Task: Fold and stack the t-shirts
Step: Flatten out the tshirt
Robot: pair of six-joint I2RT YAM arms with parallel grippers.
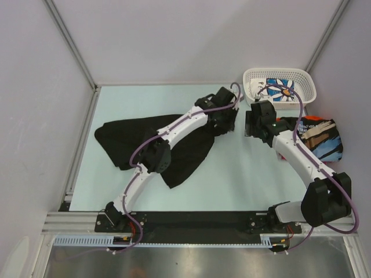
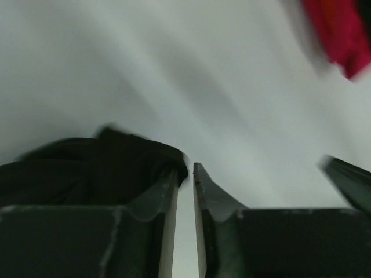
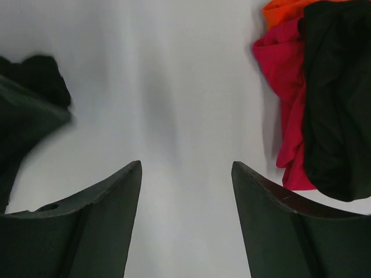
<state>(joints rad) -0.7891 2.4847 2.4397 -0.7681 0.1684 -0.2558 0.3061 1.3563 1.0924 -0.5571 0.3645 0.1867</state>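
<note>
At the near edge, the two arms rise from their bases on the pale, smooth table (image 1: 232,174). The left arm reaches far and rightward over a black t-shirt (image 1: 124,139) – plain matte cloth lying mostly flat in an uneven shape on the left half of the table. Its long axis runs left to right, and one lobe droops toward the near side. Which end is the collar I cannot tell.

The left fingers (image 2: 200,179) sit at the shirt's far right end, pressed almost together with only a thin slit between them. Nothing shows in that slit. A soft black fold (image 2: 87,162) is bunched against the tip of one finger.

Just to the right, the right fingers (image 3: 130,176) are spread wide over bare table, pinching nothing. They are dark, curved and smooth.

Farther right lies a crumpled heap at the table's right edge. On top is a printed t-shirt (image 1: 319,136), black with tan, light-blue and white strokes, its long axis roughly left to right. The right wrist view shows a red t-shirt (image 3: 287,87) in limp folds beside the black cloth, with a scrap of orange cloth (image 3: 284,8) beyond it.

At the far right stands a white plastic lattice basket (image 1: 278,72) – rectangular with rounded corners, open-topped. In it lies a white t-shirt (image 1: 281,90) with blue daisy print.
</note>
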